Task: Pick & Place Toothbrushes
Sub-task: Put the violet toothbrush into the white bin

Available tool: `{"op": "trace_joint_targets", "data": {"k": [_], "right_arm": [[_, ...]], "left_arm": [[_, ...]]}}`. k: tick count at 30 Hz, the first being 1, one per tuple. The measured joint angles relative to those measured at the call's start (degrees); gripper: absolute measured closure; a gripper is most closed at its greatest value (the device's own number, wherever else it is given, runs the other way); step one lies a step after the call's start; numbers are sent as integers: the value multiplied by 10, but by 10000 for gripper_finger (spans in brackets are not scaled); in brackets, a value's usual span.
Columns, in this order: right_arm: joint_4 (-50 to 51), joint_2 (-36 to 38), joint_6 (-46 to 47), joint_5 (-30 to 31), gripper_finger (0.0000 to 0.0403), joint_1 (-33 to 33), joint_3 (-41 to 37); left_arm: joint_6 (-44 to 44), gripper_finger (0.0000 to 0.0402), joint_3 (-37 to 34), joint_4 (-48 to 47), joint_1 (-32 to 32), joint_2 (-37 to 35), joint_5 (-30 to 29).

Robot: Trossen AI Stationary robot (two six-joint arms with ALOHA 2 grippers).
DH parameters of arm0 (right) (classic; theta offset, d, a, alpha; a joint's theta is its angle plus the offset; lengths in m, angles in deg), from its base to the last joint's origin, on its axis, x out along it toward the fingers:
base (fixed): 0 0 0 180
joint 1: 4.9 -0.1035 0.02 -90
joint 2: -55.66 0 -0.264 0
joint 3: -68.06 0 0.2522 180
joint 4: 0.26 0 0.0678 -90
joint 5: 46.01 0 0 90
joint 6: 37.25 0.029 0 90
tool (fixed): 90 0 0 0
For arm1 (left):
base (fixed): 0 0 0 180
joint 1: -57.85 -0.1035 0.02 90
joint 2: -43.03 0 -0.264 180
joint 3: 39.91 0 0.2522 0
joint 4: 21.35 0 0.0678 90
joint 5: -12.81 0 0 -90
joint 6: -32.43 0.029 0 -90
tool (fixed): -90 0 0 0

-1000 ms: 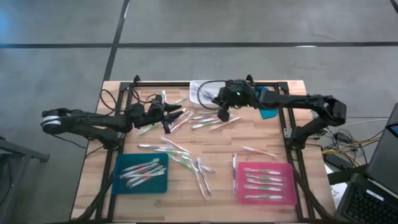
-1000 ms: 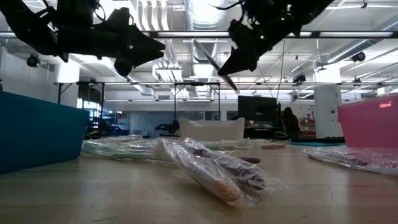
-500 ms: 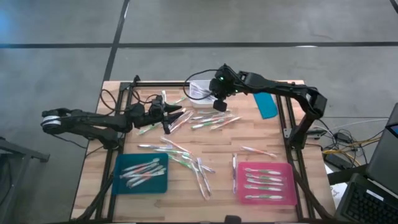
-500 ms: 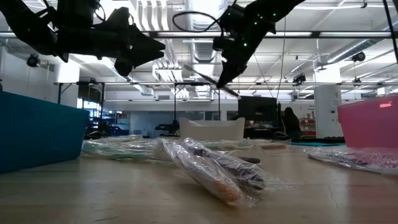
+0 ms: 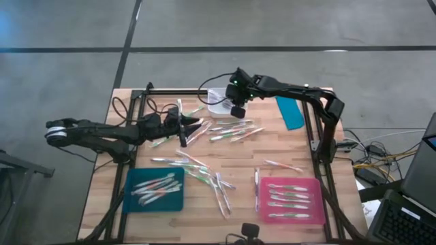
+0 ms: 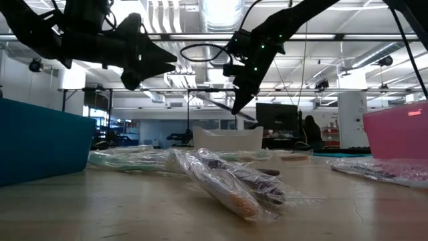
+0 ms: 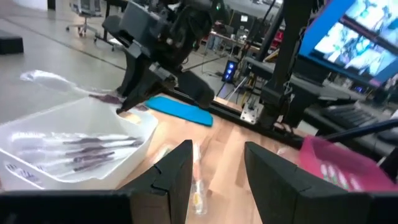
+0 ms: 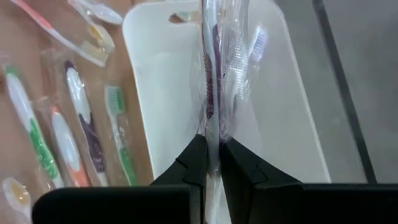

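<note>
Grey concrete floor (image 5: pixel 286 24) crossed by dark seams, bright ceiling lights (image 6: pixel 221 10), distant desks and monitors (image 6: pixel 274 114)

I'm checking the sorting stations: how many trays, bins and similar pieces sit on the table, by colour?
Teal tray: 1
Pink tray: 1
White bin: 1
Flat blue piece, possibly a lid: 1
Total: 4

1. High: overhead, straight down, whole table (image 5: pixel 204 204).
2. Low: tabletop level, faces room.
3. L wrist: looks past white bin (image 7: pixel 74 146), approx 3 o'clock.
4. R wrist: close, down onto same bin.
</note>
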Motion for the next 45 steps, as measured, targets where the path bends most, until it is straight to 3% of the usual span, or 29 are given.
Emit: {"op": "trace_joint_targets", "data": {"k": [14,34,45], "right_arm": [[-19,-66,7,3,380,13,0],[-29,-67,104,-4,380,32,-4],[-76,-67,142,-26,380,31,-44]], "left_arm": [[-17,252,2,0,0,0,0],[-18,252,2,0,1,0,0],[-22,252,2,0,0,0,0]]}}
